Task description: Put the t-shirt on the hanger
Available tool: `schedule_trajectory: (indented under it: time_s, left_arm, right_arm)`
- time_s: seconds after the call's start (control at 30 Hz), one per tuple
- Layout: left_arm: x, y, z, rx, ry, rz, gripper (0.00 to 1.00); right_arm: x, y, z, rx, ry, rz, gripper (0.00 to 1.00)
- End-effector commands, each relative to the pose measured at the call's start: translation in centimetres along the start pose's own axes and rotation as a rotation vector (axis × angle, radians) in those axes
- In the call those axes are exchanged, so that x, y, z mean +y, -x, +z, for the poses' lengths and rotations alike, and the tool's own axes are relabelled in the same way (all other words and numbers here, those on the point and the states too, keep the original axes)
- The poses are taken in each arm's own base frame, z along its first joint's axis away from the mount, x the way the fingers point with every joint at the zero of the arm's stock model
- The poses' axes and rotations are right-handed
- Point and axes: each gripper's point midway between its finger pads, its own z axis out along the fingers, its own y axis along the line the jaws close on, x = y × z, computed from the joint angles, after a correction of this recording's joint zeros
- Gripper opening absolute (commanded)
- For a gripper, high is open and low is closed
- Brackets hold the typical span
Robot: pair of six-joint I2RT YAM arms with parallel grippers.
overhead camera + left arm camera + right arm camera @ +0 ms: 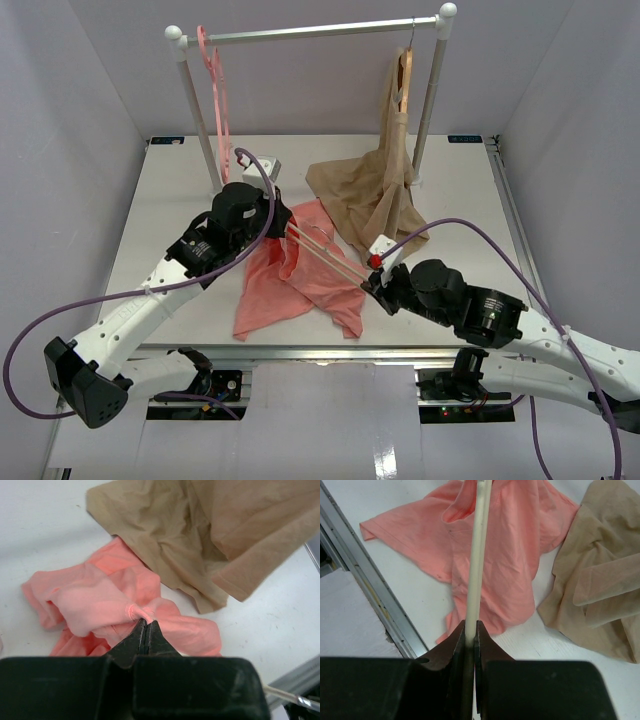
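The top external camera looks down from above and behind the arm bases, covering the whole surface around the t-shirt. Wrist cameras sit close behind the left claw and right claw; both face down at the t-shirt and the beige garment beside it.

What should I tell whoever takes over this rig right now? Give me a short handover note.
Left pincer: shut on a bunched fold of the t-shirt.
Right pincer: shut on the hanger, whose far end reaches the shirt's neck area.
Done: both things gripped.
Left: thread the hanger inside the shirt and seat the shoulders.
Note: the beige garment lies close beside the shirt.
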Motion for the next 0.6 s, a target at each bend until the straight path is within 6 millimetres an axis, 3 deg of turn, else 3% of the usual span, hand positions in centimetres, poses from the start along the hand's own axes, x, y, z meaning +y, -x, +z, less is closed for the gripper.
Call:
schedule_trajectory:
  time_s: [0.0,0.17,0.3,0.57]
  left_arm:
    - [-4.8,2.6,-2.1,-0.040,-0.254,0.010,0.00]
    - [-7.5,3.3,-4.7,-0.070,-0.423,-0.004,0.00]
    - [-7.9,3.7,-6.1,-0.086,-0.460,-0.021,0.00]
    - [-9.7,2.5,-6.6,-0.052,-0.582,-0.060,0.00]
  right_arm:
    - [-0.8,2.9,0.8,-0.138,-0.062,0.065,0.08]
    - [-1.7,2.9,2.2,-0.215,-0.135,0.114,0.08]
    - [-2.2,3.3,2.4,-0.308,-0.167,0.158,0.08]
    - [-2.1,5.2,3.1,-0.417,-0.161,0.186,0.08]
